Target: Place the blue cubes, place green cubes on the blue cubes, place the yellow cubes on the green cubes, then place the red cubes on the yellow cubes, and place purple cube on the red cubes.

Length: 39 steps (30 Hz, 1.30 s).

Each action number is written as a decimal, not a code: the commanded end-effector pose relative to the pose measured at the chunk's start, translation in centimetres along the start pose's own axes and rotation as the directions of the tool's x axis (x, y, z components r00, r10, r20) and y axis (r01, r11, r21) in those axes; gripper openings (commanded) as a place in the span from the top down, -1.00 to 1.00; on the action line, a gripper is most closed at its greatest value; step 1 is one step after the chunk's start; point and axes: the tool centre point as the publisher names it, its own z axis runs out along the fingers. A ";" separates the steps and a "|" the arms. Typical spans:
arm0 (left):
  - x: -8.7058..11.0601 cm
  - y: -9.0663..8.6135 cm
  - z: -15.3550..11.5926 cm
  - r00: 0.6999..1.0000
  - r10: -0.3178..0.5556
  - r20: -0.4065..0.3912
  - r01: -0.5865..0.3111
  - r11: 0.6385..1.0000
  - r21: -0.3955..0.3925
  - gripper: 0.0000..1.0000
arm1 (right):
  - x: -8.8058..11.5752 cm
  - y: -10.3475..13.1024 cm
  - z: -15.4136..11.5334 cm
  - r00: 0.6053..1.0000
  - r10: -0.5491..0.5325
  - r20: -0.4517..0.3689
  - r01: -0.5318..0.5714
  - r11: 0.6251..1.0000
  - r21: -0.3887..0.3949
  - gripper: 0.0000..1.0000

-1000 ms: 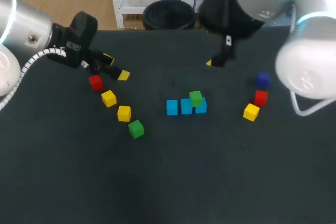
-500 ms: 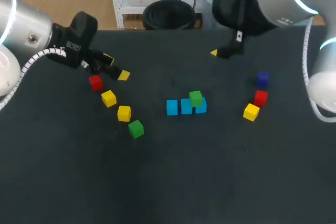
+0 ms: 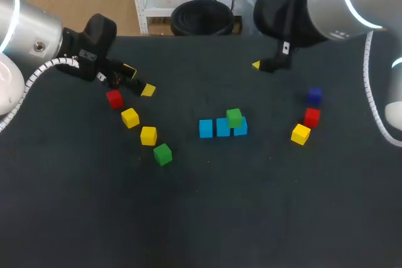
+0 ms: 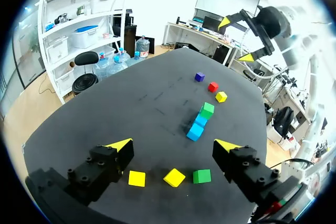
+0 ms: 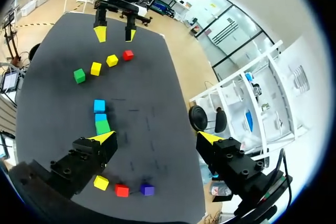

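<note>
Three blue cubes stand in a row mid-table, with a green cube on the row's right end. A loose green cube, two yellow cubes and a red cube lie to the left. On the right lie a purple cube, a red cube and a yellow cube. My left gripper hangs open just behind the left red cube, holding nothing. My right gripper is open and empty, raised behind the row.
The table is dark, and its far edge runs just behind both grippers. From the left wrist, the yellow and green cubes lie under the open fingers and the right gripper hangs far ahead.
My right arm has lifted and swung back toward the table's far right, its gripper staying open. The left arm and all cubes have not moved.
</note>
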 end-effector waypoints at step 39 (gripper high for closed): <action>9.0 -7.8 7.0 0.593 0.396 -0.701 -0.275 0.918 0.286 -1.00 | 0.1 0.3 0.0 1.000 0.001 0.001 -0.002 0.994 0.114 -1.00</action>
